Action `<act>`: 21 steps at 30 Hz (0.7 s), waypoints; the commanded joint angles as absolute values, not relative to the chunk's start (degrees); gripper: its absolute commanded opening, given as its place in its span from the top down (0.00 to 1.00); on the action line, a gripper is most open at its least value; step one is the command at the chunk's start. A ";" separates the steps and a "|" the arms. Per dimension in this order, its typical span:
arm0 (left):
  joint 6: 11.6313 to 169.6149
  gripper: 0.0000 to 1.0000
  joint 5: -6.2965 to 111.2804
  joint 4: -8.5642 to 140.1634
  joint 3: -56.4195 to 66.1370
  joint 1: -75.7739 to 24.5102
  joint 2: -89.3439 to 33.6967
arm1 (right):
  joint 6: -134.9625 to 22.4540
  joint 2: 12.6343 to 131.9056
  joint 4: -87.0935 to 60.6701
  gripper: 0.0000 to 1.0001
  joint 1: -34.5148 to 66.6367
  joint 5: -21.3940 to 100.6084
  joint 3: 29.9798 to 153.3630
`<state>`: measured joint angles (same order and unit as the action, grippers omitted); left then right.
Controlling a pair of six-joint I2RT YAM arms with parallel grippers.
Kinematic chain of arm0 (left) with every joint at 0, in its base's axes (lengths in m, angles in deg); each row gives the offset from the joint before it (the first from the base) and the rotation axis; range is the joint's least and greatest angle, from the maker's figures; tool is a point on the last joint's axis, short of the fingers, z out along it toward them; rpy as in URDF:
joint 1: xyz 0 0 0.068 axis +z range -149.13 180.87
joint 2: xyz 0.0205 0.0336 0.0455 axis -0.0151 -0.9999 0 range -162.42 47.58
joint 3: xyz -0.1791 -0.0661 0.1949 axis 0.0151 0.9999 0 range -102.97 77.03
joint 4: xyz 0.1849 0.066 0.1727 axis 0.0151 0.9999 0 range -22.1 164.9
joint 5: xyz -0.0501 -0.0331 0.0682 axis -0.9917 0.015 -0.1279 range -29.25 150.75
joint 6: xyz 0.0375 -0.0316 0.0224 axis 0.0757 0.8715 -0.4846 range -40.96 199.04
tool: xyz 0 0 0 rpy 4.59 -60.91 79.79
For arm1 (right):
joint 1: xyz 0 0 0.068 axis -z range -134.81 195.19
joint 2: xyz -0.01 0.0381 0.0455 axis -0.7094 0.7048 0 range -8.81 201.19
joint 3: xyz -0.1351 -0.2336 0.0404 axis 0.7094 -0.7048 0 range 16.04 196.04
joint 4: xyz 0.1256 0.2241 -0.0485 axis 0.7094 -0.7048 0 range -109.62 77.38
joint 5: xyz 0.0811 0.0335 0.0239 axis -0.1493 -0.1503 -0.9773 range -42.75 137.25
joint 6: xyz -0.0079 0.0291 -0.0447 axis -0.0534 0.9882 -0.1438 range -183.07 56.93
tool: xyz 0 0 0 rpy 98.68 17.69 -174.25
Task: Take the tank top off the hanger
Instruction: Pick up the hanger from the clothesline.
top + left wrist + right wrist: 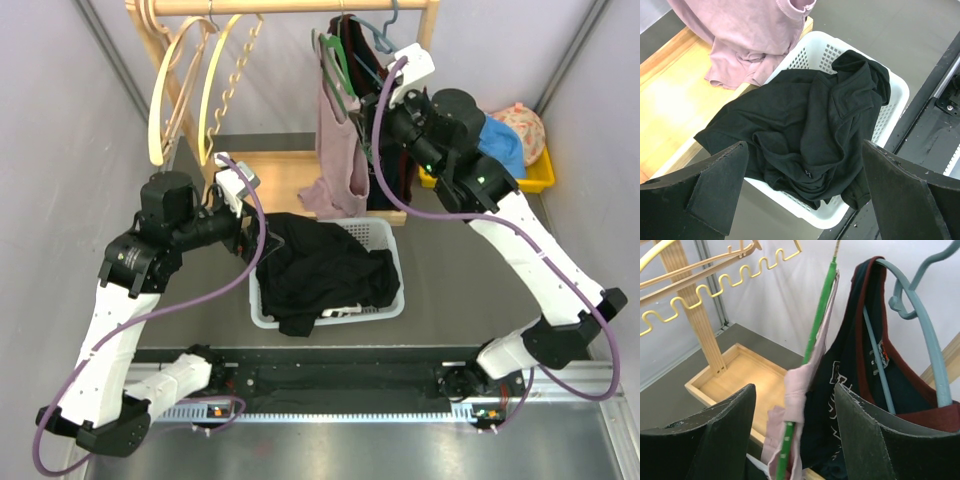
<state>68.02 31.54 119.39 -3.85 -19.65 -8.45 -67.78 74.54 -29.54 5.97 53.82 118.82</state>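
Observation:
A pink tank top hangs from a green hanger on the wooden rack's rail. In the right wrist view the green hanger runs down between my open fingers, with the pink strap draped over it. My right gripper is open around the strap and hanger, not closed on them; it also shows in the top view. My left gripper is open and empty above a black garment in a white basket. The pink hem hangs beyond.
A dark tank top with maroon trim hangs on a blue hanger right beside the pink one. Empty yellow hangers hang at the rail's left. The wooden rack base lies behind the basket. A yellow bin stands far right.

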 commanded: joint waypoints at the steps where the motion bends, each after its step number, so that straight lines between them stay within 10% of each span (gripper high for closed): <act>1: 68.14 0.01 30.69 116.77 -4.71 -19.43 -8.05 | -65.71 74.95 -27.82 0.36 7.92 53.14 118.26; 15: 67.44 0.01 31.05 116.77 -5.24 -19.44 -8.67 | -61.93 77.41 -30.01 0.39 8.01 48.39 117.55; 21: 67.44 0.01 31.40 116.95 -4.80 -19.44 -8.41 | -61.23 78.47 -31.60 0.71 8.10 48.92 117.73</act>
